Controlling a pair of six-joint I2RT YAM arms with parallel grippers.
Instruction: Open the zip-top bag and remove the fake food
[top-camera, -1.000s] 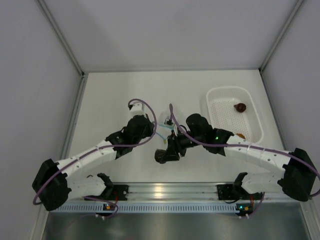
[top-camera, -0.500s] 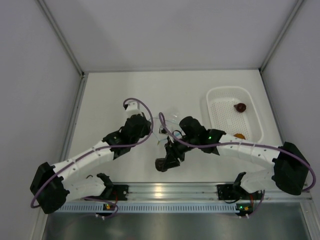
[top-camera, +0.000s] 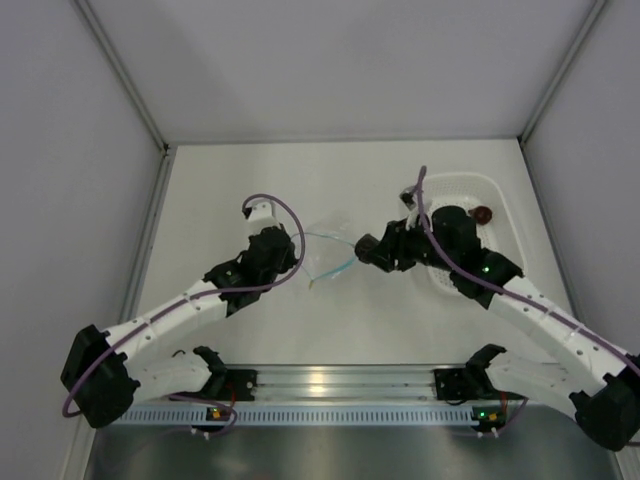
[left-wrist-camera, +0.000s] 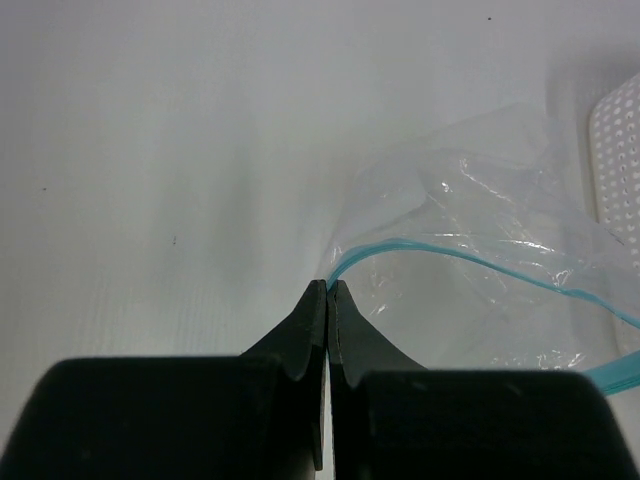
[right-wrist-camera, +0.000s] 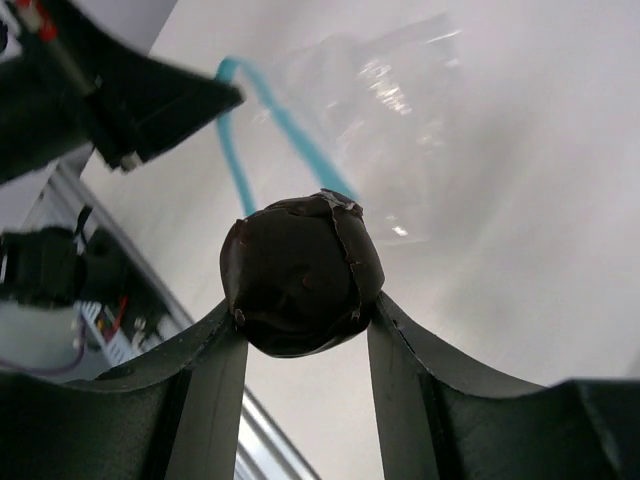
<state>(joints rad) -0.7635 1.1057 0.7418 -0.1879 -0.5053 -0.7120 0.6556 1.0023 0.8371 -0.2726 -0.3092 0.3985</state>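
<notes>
The clear zip-top bag (top-camera: 330, 252) lies open at mid-table, its light blue zip strip (left-wrist-camera: 480, 262) spread apart. My left gripper (top-camera: 298, 258) is shut on the strip's left end (left-wrist-camera: 328, 285). My right gripper (top-camera: 372, 250) is shut on the dark purple-black fake food piece (right-wrist-camera: 300, 275) and holds it above the table, just right of the bag (right-wrist-camera: 380, 120). The dark maroon-brown piece (top-camera: 483, 214) sits in the white basket (top-camera: 455, 184). The orange piece is hidden behind my right arm. The bag looks empty in the left wrist view.
The white perforated basket stands at the right back, partly under my right arm, and its corner shows in the left wrist view (left-wrist-camera: 615, 150). My left gripper's fingers (right-wrist-camera: 150, 100) show at the top left of the right wrist view. Grey walls enclose the table.
My right gripper has lifted away from the near side of the bag and swung right and back toward the basket with the dark piece in it. The left gripper keeps holding the bag.
</notes>
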